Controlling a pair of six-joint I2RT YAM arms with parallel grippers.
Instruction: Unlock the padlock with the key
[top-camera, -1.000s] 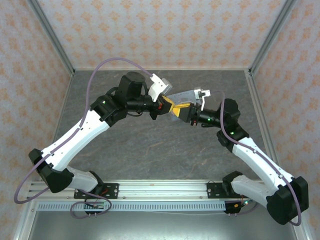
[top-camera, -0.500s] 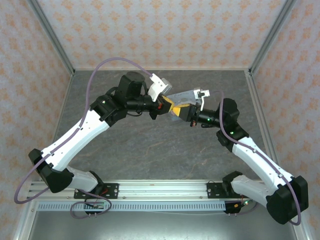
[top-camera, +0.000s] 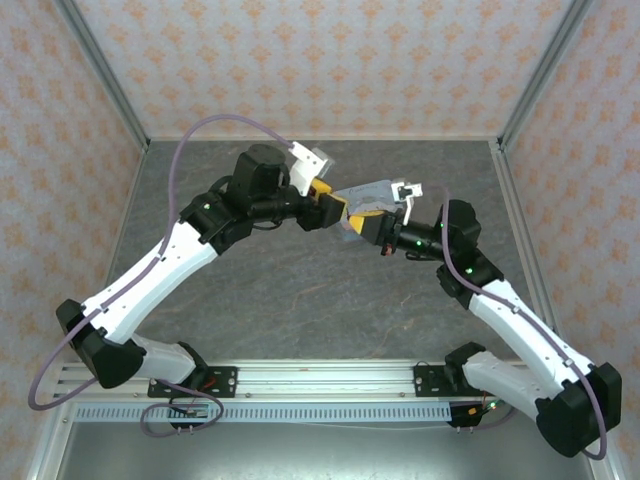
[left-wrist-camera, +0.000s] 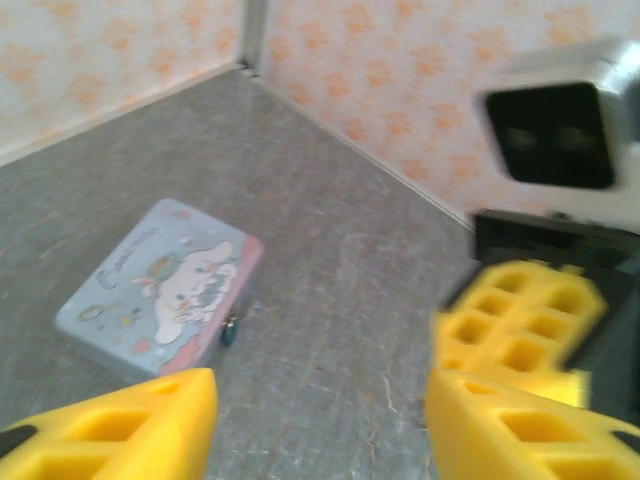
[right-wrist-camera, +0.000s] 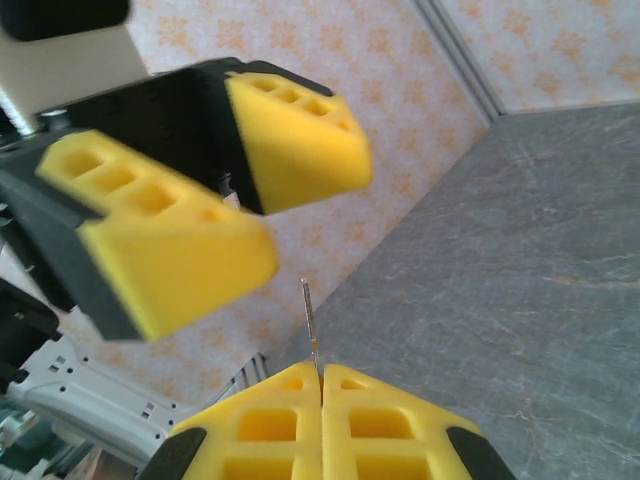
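Note:
The tiny teal padlock (left-wrist-camera: 229, 330) hangs at the near edge of a pale-blue cartoon tin (left-wrist-camera: 160, 290) lying flat on the grey floor. In the left wrist view my left gripper (left-wrist-camera: 315, 420) is open above the floor to the right of the tin, with nothing between its yellow fingers (left-wrist-camera: 110, 425). My right gripper (right-wrist-camera: 321, 385) is shut on the key (right-wrist-camera: 311, 320), whose thin metal blade sticks out toward the left gripper's fingers (right-wrist-camera: 170, 240). From above, the left gripper (top-camera: 332, 207) and right gripper (top-camera: 356, 222) almost meet in front of the partly hidden tin (top-camera: 372, 193).
Patterned walls close the cell at the back and on both sides, with metal corner posts (top-camera: 100, 70). The grey stone-look floor (top-camera: 300, 290) stretches toward the rail (top-camera: 320, 375) at the arm bases.
The left wrist has turned and shifted slightly toward the back, its gripper staying close to the right gripper. The right arm has barely moved and its gripper has just closed on the key.

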